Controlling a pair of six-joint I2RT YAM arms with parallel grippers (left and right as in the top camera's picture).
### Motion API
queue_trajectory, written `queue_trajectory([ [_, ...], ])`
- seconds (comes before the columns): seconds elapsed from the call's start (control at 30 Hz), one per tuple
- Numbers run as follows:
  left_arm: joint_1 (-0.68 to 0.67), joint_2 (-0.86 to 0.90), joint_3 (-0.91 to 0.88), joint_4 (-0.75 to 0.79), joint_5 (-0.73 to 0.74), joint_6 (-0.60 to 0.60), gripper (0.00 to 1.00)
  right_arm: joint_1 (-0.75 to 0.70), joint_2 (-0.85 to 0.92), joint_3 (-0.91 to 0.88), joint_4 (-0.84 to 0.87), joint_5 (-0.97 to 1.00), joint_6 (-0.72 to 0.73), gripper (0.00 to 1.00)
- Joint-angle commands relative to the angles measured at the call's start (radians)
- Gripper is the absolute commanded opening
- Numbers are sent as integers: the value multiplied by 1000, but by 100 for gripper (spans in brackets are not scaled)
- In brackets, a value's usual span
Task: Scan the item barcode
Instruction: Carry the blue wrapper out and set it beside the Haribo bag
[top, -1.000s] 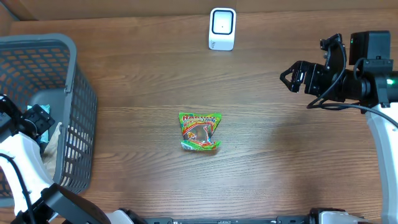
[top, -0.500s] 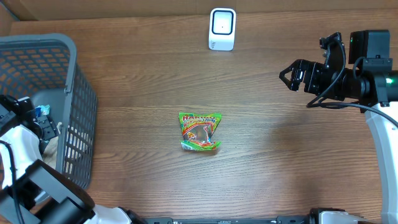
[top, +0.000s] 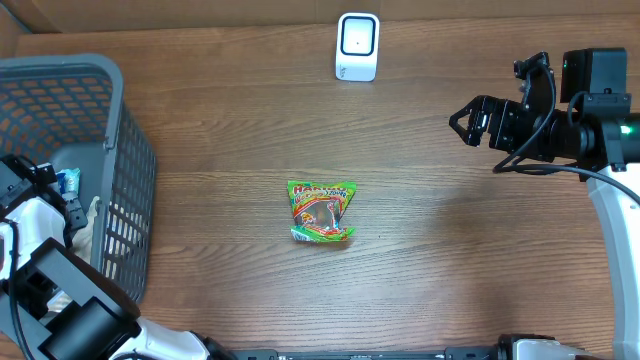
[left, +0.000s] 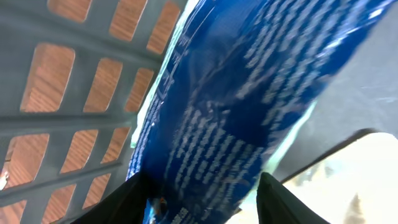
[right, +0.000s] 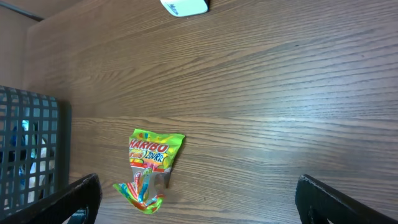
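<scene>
Down inside the grey basket (top: 125, 150) at the table's left end, my left gripper (top: 60, 187) has a blue packet (left: 249, 93) with white print between its jaws. In the left wrist view both dark fingers (left: 127, 202) lie against the packet's sides, and the left gripper (left: 202, 199) is closing on it. The packet rests against the basket's lattice wall (left: 74, 74). The white scanner (top: 357, 46) stands at the table's far edge. My right gripper (top: 458, 125) hovers wide open over the right side, holding nothing.
A green Haribo bag (top: 322, 210) lies flat mid-table, also seen in the right wrist view as the Haribo bag (right: 152, 158). The basket holds other pale items. The scanner's base (right: 185, 6) shows at the top of the right wrist view.
My left gripper has sunk deeper into the basket and its jaws have closed in around the blue packet. The right arm and the Haribo bag have not moved.
</scene>
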Motion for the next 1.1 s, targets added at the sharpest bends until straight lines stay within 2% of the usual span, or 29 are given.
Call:
queue_trajectory([
  [0.0,-5,26,-7,-5,-37,-48,48,-7,-2,20,3,-8,-1,100],
  [0.1,-5,32,-15,-5,-36,-74,48,-7,-2,20,3,-8,-1,100],
  [0.17,-5,34,-18,-5,-36,-102,40,-7,-2,20,3,-8,-1,100],
  [0.27,-5,34,-18,-5,-36,-109,10,-7,-2,20,4,-8,-1,100],
  [0.3,-7,34,-18,-6,-36,-109,4,-7,-2,20,4,-8,-1,100],
  [0.43,-11,32,-17,-22,-36,-162,4,-7,-2,20,4,-8,-1,100],
  [0.57,-30,-3,56,-57,5,-338,4,-7,-2,20,4,-8,-1,100],
  [0.67,-55,-47,153,-142,98,-348,4,-7,-2,20,4,-8,-1,100],
  [0.83,-116,-146,370,-382,185,-353,4,-7,-2,20,16,-8,-1,100],
  [0.93,-148,-215,431,-455,213,-362,4,-7,-2,20,23,-8,-1,100],
  [1.07,-193,-326,467,-473,389,-385,4,-7,-2,20,22,-8,-1,100],
])
